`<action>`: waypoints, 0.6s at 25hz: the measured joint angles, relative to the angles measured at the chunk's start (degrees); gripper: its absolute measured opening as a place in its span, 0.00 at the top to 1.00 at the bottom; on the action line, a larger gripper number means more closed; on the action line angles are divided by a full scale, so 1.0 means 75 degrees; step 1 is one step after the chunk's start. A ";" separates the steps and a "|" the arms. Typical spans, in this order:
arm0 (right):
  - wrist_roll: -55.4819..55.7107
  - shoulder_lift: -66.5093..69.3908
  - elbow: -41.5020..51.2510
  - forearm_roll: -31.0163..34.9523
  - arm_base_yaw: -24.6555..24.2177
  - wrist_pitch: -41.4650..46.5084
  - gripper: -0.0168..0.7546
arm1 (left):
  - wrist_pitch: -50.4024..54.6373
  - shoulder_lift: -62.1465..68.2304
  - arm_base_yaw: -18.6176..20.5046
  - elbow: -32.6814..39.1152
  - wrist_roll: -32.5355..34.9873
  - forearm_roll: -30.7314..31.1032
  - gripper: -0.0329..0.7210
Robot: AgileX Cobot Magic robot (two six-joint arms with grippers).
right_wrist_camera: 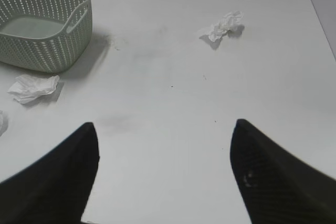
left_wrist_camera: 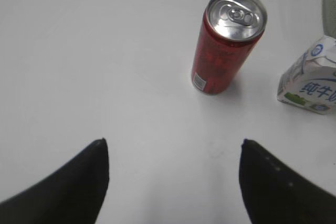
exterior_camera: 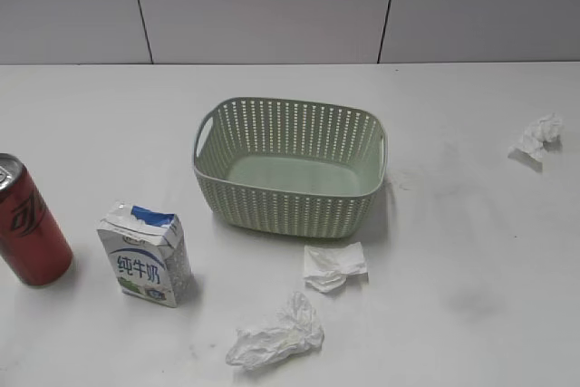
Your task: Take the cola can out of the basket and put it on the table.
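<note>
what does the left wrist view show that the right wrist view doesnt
Only the left wrist view shows the can, upright on the table, with the milk carton beside it. Only the right wrist view shows the inside of the basket, empty, and crumpled tissues. Both show the white table and an open end effector, left and right, holding nothing.

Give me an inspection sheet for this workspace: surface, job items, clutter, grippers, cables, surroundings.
Surface: large white tabletop, faint grey smudges.
Job's things: tall slim red metal cola can stands upright on the tabletop at far left, outside the basket; pale sage-green perforated plastic basket holds nothing.
Clutter: white-and-blue milk carton beside the can; three crumpled white tissues, two in front of the basket, one at far right.
Grippers: left gripper open, black fingers apart, holding nothing; right gripper open, holding nothing.
Cables: nothing seen.
Surroundings: grey panelled wall behind.
</note>
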 joint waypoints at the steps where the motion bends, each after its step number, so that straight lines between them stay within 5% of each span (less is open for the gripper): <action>1: 0.0000 0.0000 0.0000 0.0000 0.0000 0.0000 0.21 | -0.0078 -0.0315 0.0000 0.0163 0.0000 0.0063 0.17; 15: 0.0000 0.0000 0.0000 0.0000 0.0000 0.0003 0.21 | -0.0132 -0.3276 0.0000 0.0423 0.0000 0.0265 0.17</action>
